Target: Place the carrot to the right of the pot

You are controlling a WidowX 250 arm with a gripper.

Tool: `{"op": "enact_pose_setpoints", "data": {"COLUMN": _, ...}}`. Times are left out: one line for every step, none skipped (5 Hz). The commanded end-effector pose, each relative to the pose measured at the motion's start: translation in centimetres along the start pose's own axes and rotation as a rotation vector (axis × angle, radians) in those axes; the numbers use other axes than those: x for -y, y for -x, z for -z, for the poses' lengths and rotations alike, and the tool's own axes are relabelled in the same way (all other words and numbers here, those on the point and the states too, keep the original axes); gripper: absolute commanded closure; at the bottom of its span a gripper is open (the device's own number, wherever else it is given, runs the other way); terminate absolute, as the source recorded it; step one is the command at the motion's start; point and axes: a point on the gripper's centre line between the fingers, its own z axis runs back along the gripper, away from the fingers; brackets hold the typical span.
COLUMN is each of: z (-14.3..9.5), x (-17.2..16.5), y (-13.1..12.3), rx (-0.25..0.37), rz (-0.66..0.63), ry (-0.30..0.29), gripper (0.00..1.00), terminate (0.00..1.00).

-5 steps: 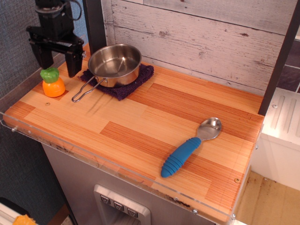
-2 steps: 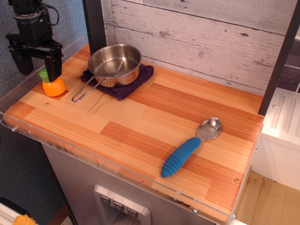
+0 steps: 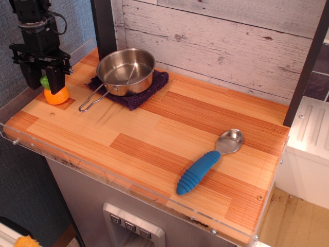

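The pot (image 3: 126, 69) sits on a cloth (image 3: 134, 90) at the table's (image 3: 154, 139) back left. The carrot (image 3: 55, 94) stands left of it, under the gripper (image 3: 44, 82). The spoon (image 3: 209, 160) lies far right, nearer the front.

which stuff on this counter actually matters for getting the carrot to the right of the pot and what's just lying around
Belongs to the job:
carrot, at the left end under the gripper
pot, on the purple cloth
gripper, its fingers down around the carrot's green top

Just lying about:
spoon with a blue handle, at the right
purple cloth under the pot

Orange carrot (image 3: 56, 95), seemingly green top.
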Motion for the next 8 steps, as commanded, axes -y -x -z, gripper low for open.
{"op": "enact_pose_setpoints", "data": {"z": -4.0, "x": 1.1, "y": 0.3, "rx": 0.087, "rz": -0.008, "ry": -0.001, "gripper": 1.0, "terminate": 0.0}}
{"op": "enact_pose_setpoints", "data": {"z": -8.5, "x": 3.6, "y": 0.7, "rx": 0.146, "rz": -0.002, "ry": 0.061, "gripper": 1.0, "terminate": 0.0}}
{"op": "enact_pose_setpoints", "data": {"z": -10.8, "x": 7.9, "y": 0.8, "rx": 0.164, "rz": 0.055, "ry": 0.064, "gripper": 1.0, "terminate": 0.0}}
{"op": "enact_pose_setpoints", "data": {"z": -10.7, "x": 12.8, "y": 0.1, "rx": 0.143, "rz": 0.177, "ry": 0.111, "gripper": 1.0, "terminate": 0.0}}
{"op": "enact_pose_setpoints", "data": {"z": -9.8, "x": 16.9, "y": -0.4, "rx": 0.122, "rz": 0.261, "ry": 0.116, "gripper": 1.0, "terminate": 0.0}}
{"op": "enact_pose_setpoints", "data": {"z": -8.7, "x": 19.2, "y": -1.2, "rx": 0.103, "rz": 0.292, "ry": 0.106, "gripper": 1.0, "terminate": 0.0}}
{"op": "enact_pose_setpoints", "data": {"z": -6.7, "x": 19.8, "y": -3.1, "rx": 0.097, "rz": 0.281, "ry": 0.052, "gripper": 1.0, "terminate": 0.0}}
{"op": "enact_pose_setpoints", "data": {"z": -5.0, "x": 20.0, "y": -4.7, "rx": 0.083, "rz": 0.275, "ry": 0.008, "gripper": 1.0, "terminate": 0.0}}
